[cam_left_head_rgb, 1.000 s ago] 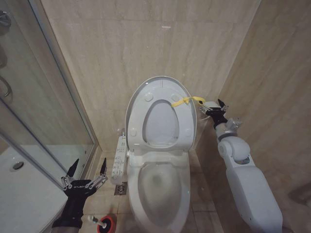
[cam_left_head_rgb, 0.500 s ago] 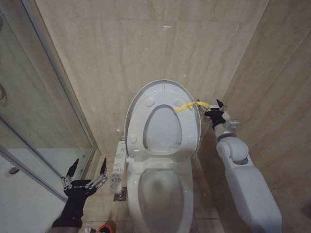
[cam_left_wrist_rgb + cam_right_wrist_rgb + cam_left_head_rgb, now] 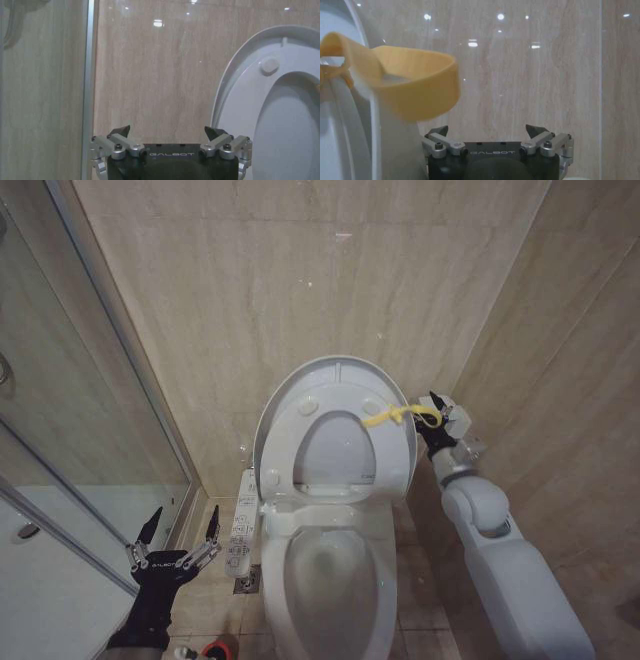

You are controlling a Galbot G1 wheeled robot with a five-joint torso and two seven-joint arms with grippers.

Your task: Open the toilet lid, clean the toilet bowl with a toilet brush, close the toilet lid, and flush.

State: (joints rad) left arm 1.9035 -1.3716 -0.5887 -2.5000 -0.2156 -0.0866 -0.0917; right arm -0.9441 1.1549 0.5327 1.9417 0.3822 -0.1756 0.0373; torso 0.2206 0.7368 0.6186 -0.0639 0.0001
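The toilet lid stands raised against the back wall, and the seat is up with it. A yellow strap is tied at the lid's right edge. My right gripper is open just right of the strap. In the right wrist view the strap's loop hangs ahead of that gripper, not between its fingers, with the lid's edge beside it. The toilet bowl lies uncovered below, with water in it. My left gripper hovers open, low on the bowl's left. The toilet brush is cut off at the frame's bottom edge.
A glass shower screen and white shower tray take up the left. A white control panel juts from the toilet's left side, above a floor drain. A red holder cup peeks in beside my left arm. The tiled right wall runs close behind my right arm.
The head camera has shifted, sliding the red cup almost out of view. My right gripper has dropped slightly toward the lid's edge, and the lid and strap sit a little lower. My left gripper has stayed put.
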